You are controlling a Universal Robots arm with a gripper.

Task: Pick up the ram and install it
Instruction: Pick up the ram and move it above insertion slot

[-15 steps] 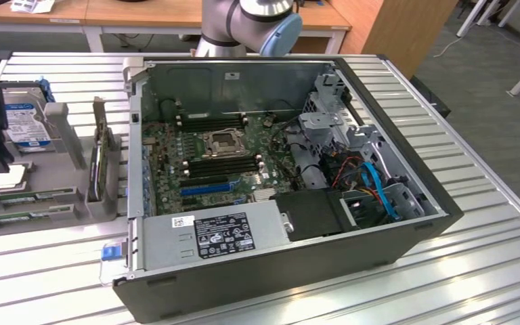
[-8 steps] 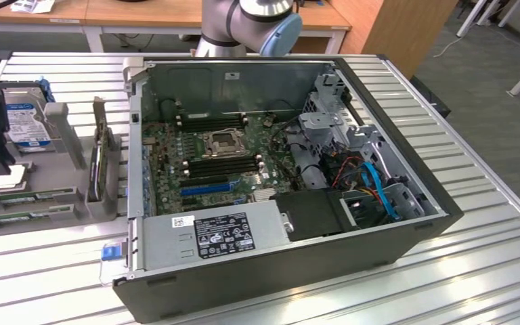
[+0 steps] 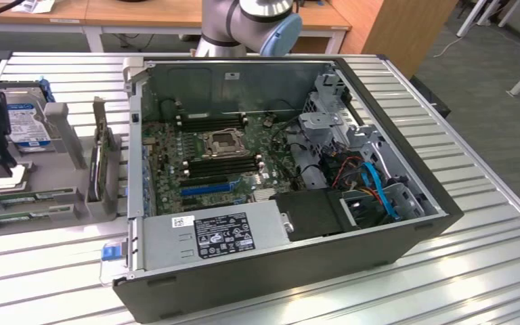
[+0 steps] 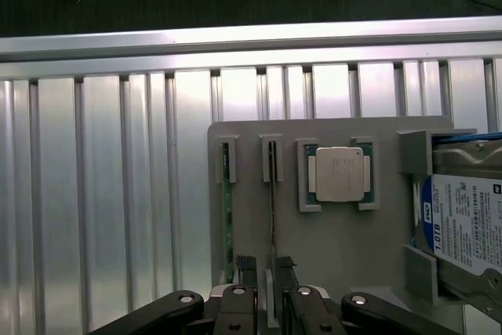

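We are holding the arm low over the gray holder [image 4: 345, 249], which is sitting on the slatted table [image 3: 477, 223] beside the open computer case [image 3: 332, 274], with the wrist pointing down at it. The gripper [image 4: 265, 266] is standing spread, one finger on either side of the ram [image 4: 272, 194], and we are seeing a gap, so nothing is being pinched. The ram is resting on edge in its holder slot, between a second stick [image 4: 227, 217] and the processor [image 4: 339, 174].
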